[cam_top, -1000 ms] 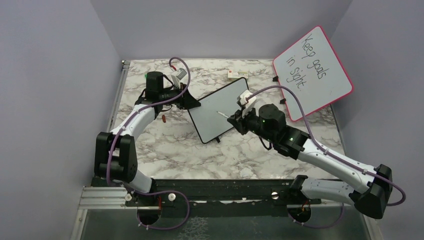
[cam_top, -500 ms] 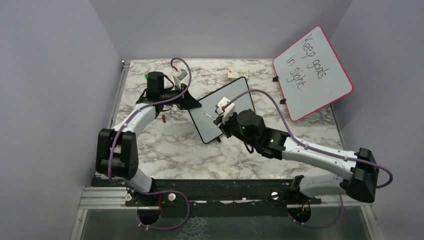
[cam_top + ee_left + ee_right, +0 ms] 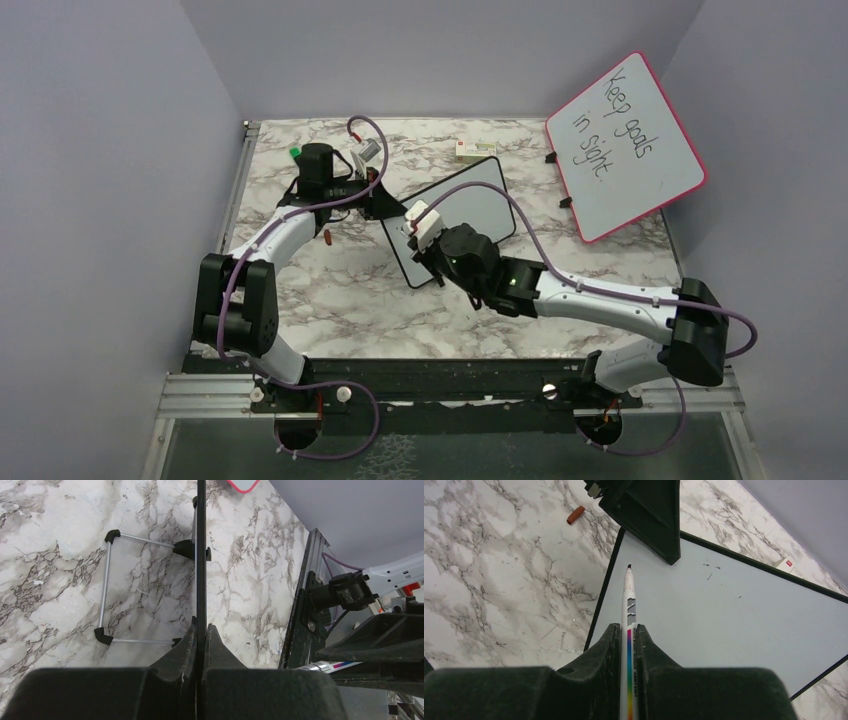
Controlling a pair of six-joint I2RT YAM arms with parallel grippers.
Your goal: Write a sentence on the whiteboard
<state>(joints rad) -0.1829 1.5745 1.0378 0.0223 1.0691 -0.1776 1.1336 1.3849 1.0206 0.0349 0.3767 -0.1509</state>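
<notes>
So, no writing yet: whiteboard [image 3: 470, 195] sits mid worktop [image 3: 330, 290], left gripper [image 3: 201, 628] clamped on its 10 o'clock edge, right gripper [image 3: 628, 630] pinching the marker [image 3: 629, 600]. Next, probably: tip down gently, start lettering.

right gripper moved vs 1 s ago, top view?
Yes. The right gripper, holding the marker, slid left across the whiteboard, away from the fixed pink-framed board.

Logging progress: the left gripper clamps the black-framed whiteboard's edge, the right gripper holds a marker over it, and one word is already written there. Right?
No word is written: the right wrist view shows the whiteboard blank but for specks. The rest holds: left gripper clamps its edge, right gripper holds the marker over it.
</notes>
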